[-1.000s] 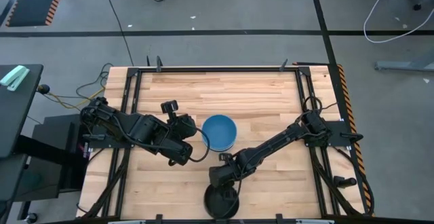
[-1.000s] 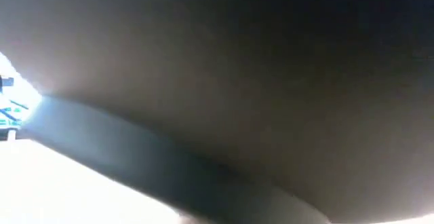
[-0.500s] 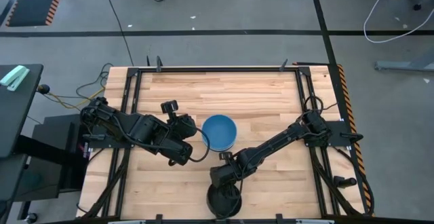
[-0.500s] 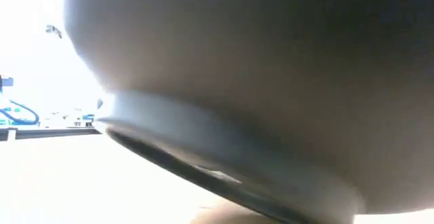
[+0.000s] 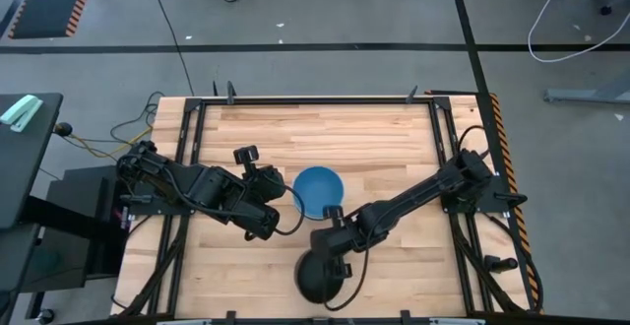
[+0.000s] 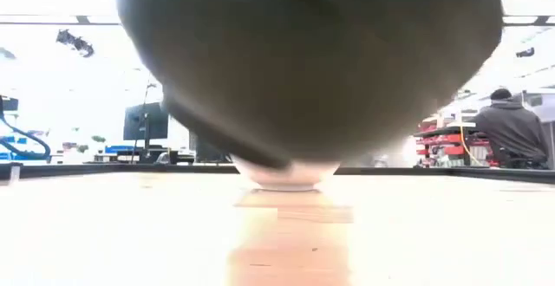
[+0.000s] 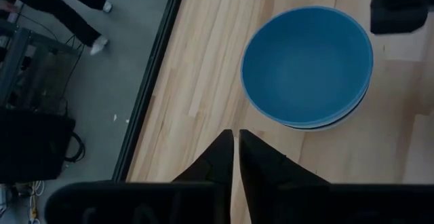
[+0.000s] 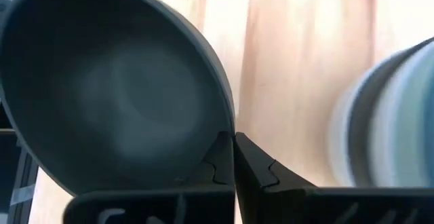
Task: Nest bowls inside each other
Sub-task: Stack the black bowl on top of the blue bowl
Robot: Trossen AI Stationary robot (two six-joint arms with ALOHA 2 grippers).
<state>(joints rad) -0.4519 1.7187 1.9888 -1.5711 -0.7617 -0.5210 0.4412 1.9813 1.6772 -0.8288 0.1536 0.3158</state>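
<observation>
The blue bowl (image 5: 318,191) sits at the table's middle on top of other nested bowls; a pale rim shows under it in the left wrist view (image 7: 306,62), and a pale foot (image 6: 286,175) rests on the wood. A black bowl (image 5: 323,278) hangs near the near edge, filling the low view (image 6: 312,61). My right gripper (image 5: 332,252) is shut on it. My left gripper (image 7: 236,141) is shut on nothing, just left of the blue bowl (image 5: 285,205). The other bowls are hidden. My right gripper (image 8: 232,142) pinches the black bowl's rim (image 8: 221,119) between its two fingers, one inside the bowl and one outside, on the side that faces the blue bowl. The fingers slant down from the far right. The bowl is lifted clear of the table and tilted.
Bare wood lies around the stack on all sides. Black rails (image 5: 192,158) frame the table's left and right sides. A person (image 6: 513,130) sits in the room beyond the far edge, and someone's legs (image 7: 81,17) show on the floor past the table.
My right gripper has risen and drawn away from the near edge toward the blue bowl, carrying the black bowl. The bowl, which filled the low view a second ago, is now lifted clear, with bare table showing under it.
</observation>
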